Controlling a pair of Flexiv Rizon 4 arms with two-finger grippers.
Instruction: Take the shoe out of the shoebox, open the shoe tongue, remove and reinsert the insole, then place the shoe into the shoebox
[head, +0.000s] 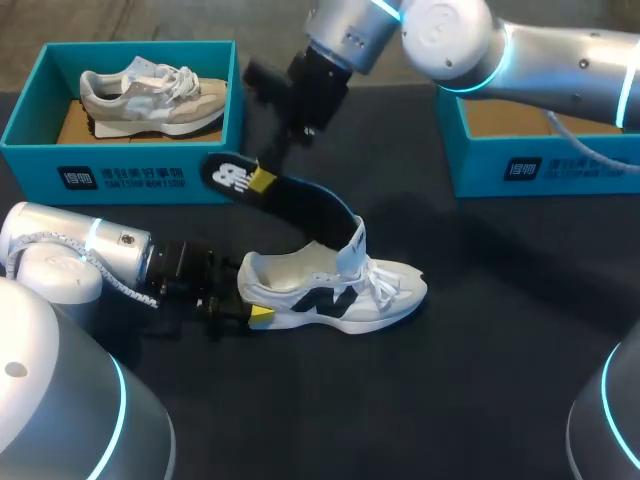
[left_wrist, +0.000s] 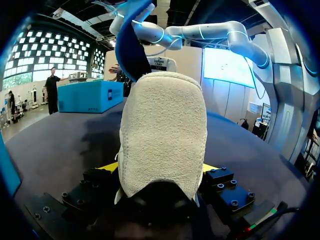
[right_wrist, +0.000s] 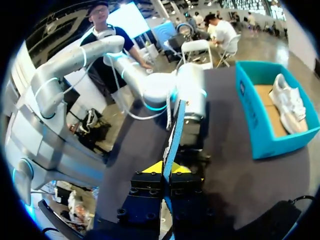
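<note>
A black printed label, a small square mark beside a line of letters, stands on the front wall of the teal cardboard shoebox (head: 30, 160) behind and left of the white sneaker (head: 340, 290); its characters are too small to read. A matching label sits on the second teal shoebox (head: 480, 165), behind and right of the sneaker. The dark blue foam insole (head: 300, 200) bears a white logo at its heel end, and the sneaker's side a black emblem.

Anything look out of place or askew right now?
Only the insole: it arches half out of the white shoe, one end pinched in the right hand. The shoe stands upright, heel in the left hand. Nothing spilled or damaged.
</note>
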